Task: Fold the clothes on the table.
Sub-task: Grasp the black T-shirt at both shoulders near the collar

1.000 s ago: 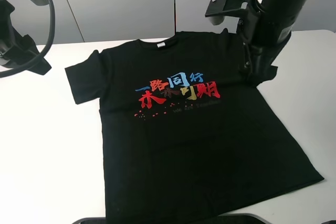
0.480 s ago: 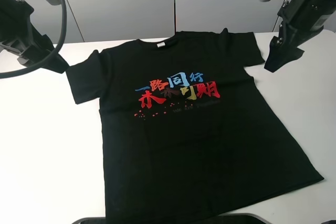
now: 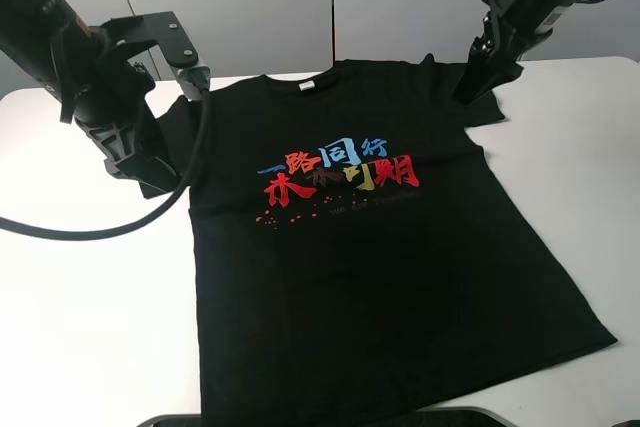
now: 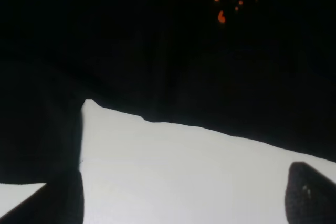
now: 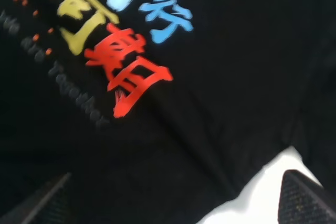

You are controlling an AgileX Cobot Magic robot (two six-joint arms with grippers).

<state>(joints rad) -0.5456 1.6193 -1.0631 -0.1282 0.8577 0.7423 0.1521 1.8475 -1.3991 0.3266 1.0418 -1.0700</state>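
One black T-shirt (image 3: 380,277) lies on one white table (image 3: 90,327). Two grippers are in view, the left gripper (image 4: 184,198) and the right gripper (image 5: 173,203). Each shows two dark fingers (image 4: 310,192) in its own wrist view. The T-shirt has two sleeves: one sleeve (image 3: 182,132) directly under the left gripper, the other just below the right gripper. One small white label (image 3: 306,86) sits at the collar, between the two grippers. Printed characters (image 3: 340,172) run in two rows, also between the grippers. The small red dots beside them are too fine to count. One black cable (image 3: 100,231) loops from the left arm.
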